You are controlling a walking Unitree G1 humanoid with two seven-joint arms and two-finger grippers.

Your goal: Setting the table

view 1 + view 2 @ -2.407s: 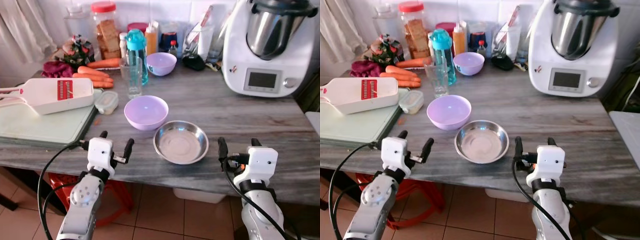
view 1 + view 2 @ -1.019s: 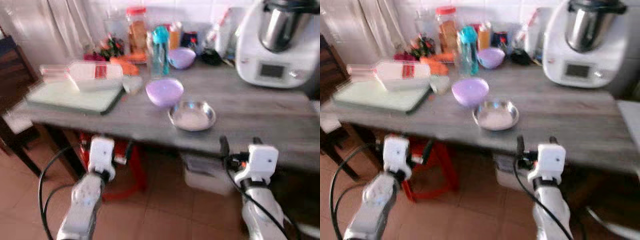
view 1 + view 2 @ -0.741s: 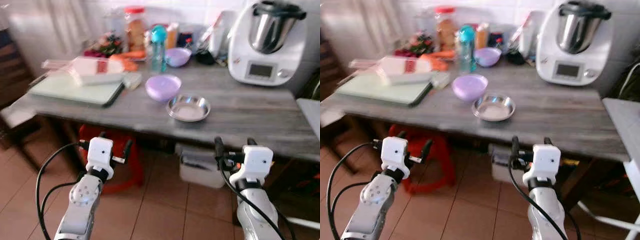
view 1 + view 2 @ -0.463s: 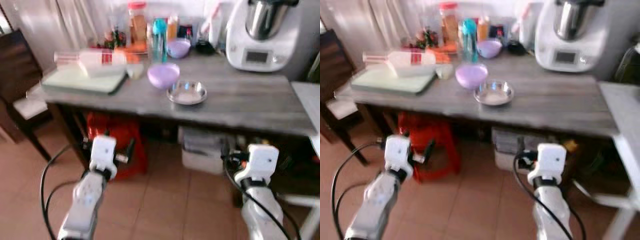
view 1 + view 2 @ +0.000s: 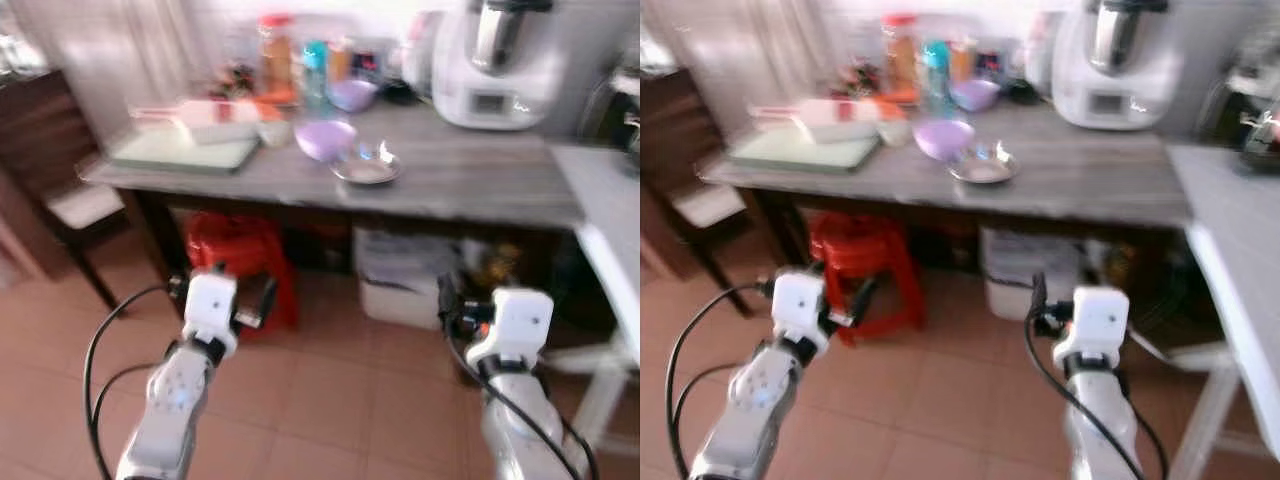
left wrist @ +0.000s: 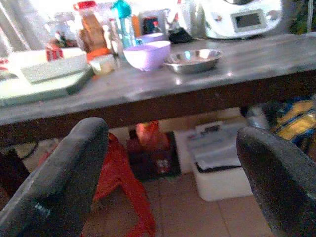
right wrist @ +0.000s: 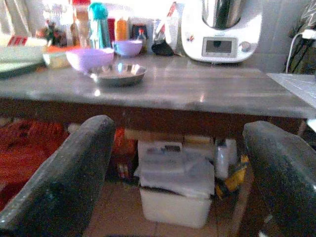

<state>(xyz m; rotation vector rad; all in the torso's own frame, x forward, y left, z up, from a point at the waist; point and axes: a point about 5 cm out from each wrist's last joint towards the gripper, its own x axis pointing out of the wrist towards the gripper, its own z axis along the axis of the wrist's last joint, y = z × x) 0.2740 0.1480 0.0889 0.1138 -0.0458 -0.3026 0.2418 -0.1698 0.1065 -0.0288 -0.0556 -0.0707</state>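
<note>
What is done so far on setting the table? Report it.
Done: nothing visibly; the steel bowl and purple bowl sit side by side on the counter. In hand: nothing; the left gripper and right gripper are open and empty, low before the counter. Left: picking up and placing the dishes.

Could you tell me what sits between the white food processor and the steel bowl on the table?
Nothing: in the right wrist view, bare grey tabletop runs between the steel bowl and the white food processor.
</note>
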